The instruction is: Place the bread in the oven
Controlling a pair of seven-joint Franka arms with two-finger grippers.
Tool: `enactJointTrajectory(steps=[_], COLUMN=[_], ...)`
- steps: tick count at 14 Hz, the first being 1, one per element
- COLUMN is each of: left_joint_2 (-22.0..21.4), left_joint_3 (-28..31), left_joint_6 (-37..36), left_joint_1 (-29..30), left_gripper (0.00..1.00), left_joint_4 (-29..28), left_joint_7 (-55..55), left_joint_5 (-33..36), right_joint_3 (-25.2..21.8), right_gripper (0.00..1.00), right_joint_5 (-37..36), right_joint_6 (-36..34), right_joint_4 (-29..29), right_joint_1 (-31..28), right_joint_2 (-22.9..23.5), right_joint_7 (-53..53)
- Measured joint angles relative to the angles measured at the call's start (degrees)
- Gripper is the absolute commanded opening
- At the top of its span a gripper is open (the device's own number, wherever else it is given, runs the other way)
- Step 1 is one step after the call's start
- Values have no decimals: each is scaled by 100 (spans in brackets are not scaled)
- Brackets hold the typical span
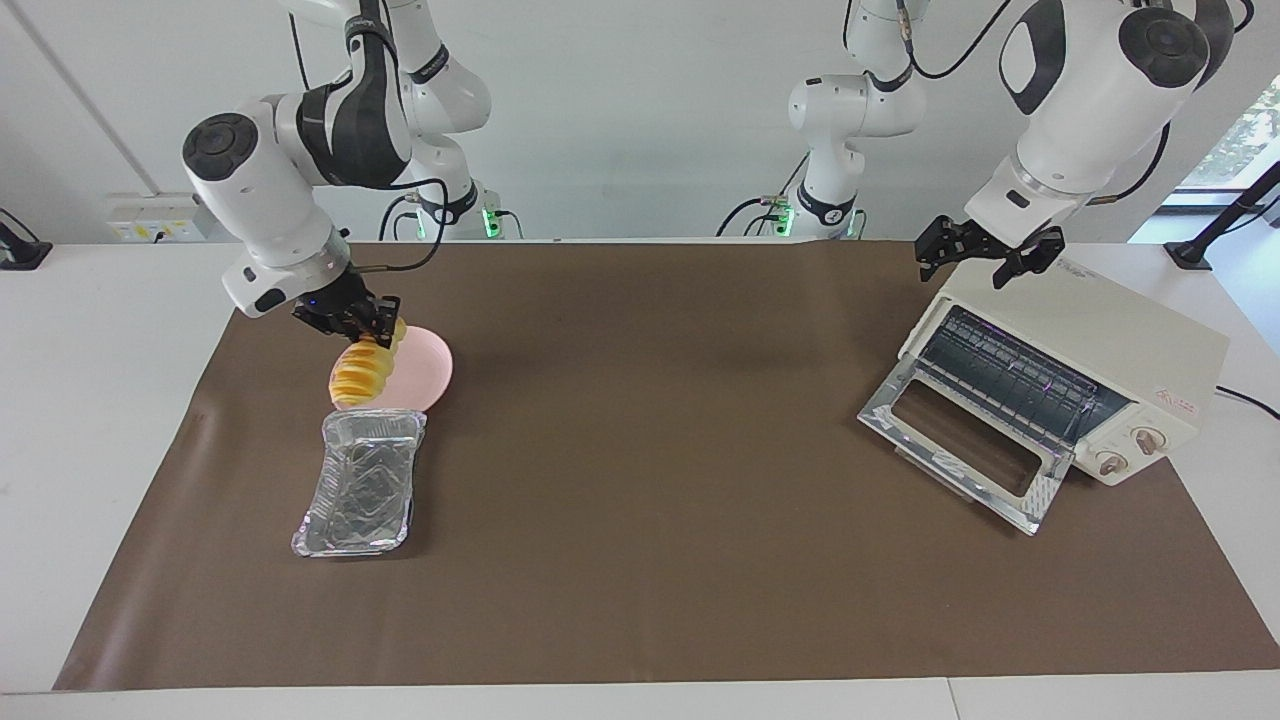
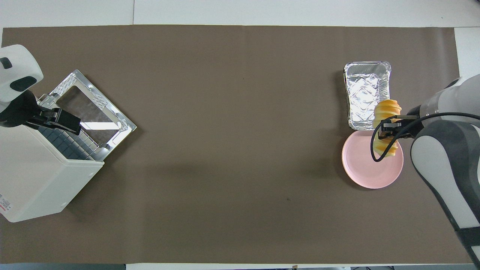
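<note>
Right end effector (image 1: 350, 318) grips the bread (image 1: 362, 372), raised over the pink plate (image 1: 425, 370). Left end effector (image 1: 985, 255) waits open above the oven (image 1: 1120, 350). Next, presumably: set it into the foil tray.

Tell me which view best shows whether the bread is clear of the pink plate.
The facing view: there the bread hangs from the right gripper, lifted off the pink plate. In the overhead view the bread merely overlaps the plate's rim and the foil tray, so its height is unreadable.
</note>
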Motion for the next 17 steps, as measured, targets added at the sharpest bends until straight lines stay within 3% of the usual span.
enactJointTrajectory(steps=[6, 13, 16, 17], left_joint_2=[0, 0, 0, 0], left_joint_3=[0, 0, 0, 0], left_joint_6=[0, 0, 0, 0], left_joint_1=[0, 0, 0, 0], left_gripper=[100, 100, 100, 100], left_joint_4=[0, 0, 0, 0], left_joint_7=[0, 0, 0, 0], left_joint_5=[0, 0, 0, 0], right_joint_3=[-13, 19, 19, 19], right_gripper=[37, 46, 57, 75], right_joint_5=[1, 248, 249, 250], right_joint_6=[1069, 1190, 1203, 1279], right_joint_4=[872, 810, 696, 638], right_joint_1=[-285, -286, -285, -281], right_joint_2=[1437, 1847, 1846, 1845], right_joint_7=[-682, -747, -751, -751])
